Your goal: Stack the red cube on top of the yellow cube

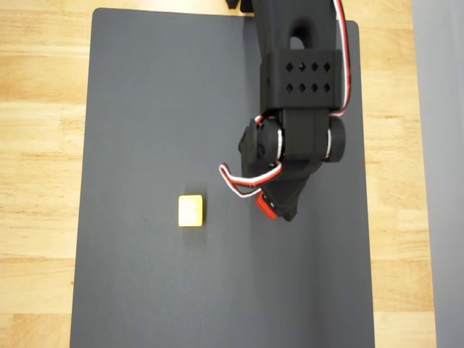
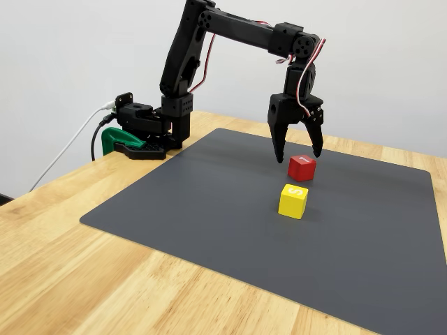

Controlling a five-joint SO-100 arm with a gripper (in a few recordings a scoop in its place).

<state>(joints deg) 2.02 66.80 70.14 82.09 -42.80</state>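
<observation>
Claw (image 2: 297, 152) hangs spread wide above the red cube (image 2: 302, 167), gripping nothing, one finger to each side, apparently aligned for a grasp. The cube rests on the mat (image 2: 209, 209), just beyond the yellow cube (image 2: 293, 200), apart from it.

light wooden counter (image 2: 63, 265): visible grain, satin | dark grey mat (image 2: 209, 209): matt, smooth | black plastic tool (image 2: 297, 155): matt (layered look) | red cube (image 2: 302, 167), yellow cube (image 2: 292, 201): smooth, painted-looking
</observation>
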